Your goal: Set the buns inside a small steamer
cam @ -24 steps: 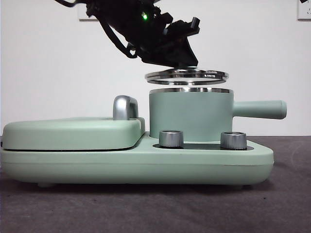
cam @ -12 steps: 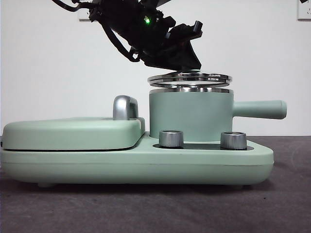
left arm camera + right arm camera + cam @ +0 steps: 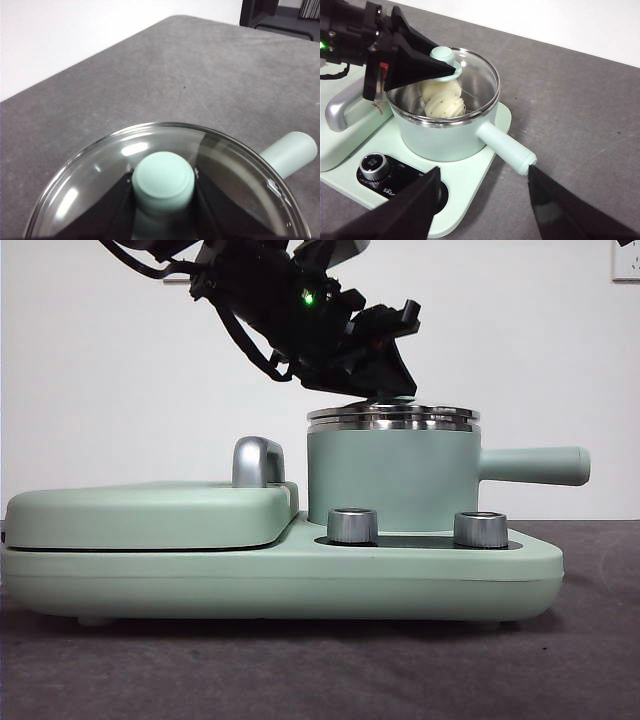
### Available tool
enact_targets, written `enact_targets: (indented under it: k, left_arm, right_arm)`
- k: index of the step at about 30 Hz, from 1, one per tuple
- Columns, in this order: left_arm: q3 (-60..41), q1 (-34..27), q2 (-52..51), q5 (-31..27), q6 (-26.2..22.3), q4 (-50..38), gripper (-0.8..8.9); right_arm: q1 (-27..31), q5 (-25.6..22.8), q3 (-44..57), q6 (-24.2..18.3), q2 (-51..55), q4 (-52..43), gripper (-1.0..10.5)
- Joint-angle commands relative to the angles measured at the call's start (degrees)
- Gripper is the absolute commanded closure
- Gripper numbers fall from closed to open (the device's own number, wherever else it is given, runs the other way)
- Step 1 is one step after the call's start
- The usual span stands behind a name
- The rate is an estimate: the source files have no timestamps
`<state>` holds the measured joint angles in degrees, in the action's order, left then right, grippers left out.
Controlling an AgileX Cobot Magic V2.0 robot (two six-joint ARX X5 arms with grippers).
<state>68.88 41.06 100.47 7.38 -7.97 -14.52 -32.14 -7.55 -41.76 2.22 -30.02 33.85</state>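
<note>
We see the left gripper [image 3: 385,390] directly above the small steamer [image 3: 390,480], its two black jaws clamped on the green knob [image 3: 163,181] of the glass lid [image 3: 392,415]; in the front view that lid sits flat on the steamer's steel rim. The left wrist view looks at a slant down on the knob, squeezed between the jaws, with the round glass spreading out around it and the steamer's long handle [image 3: 289,153] poking out past the glass edge. From the right wrist view we can make out a pleated bun [image 3: 443,102] with small green specks through the glass, lying inside the steamer; a second pale shape shows just behind it, but we cannot tell whether that is the smooth bun. The right gripper [image 3: 482,210] hangs well apart from the steamer, over the near corner of the mint-green cooker base [image 3: 300,585], its jaws spread wide with nothing between them. Beside the steamer on the same base we see the flat lidded griddle [image 3: 150,515] with its steel handle [image 3: 257,462], and two steel dials [image 3: 352,525] in front of the steamer. The whole unit stands on a grey table [image 3: 320,670].
</note>
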Motion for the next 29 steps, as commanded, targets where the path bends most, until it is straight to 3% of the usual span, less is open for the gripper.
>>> enact_targets:
  k: [1,29]
  left_arm:
    - [1.92,0.55,0.72,0.17,-0.37,-1.77,7.99]
    - [1.92,0.55,2.71,0.17,0.22,3.02,7.78]
  right_arm:
    - [-0.24,0.0,-0.44,0.79,-0.22,-0.33,6.7]
    - [-0.24,0.0,-0.44,0.76,-0.22,-0.33,6.7]
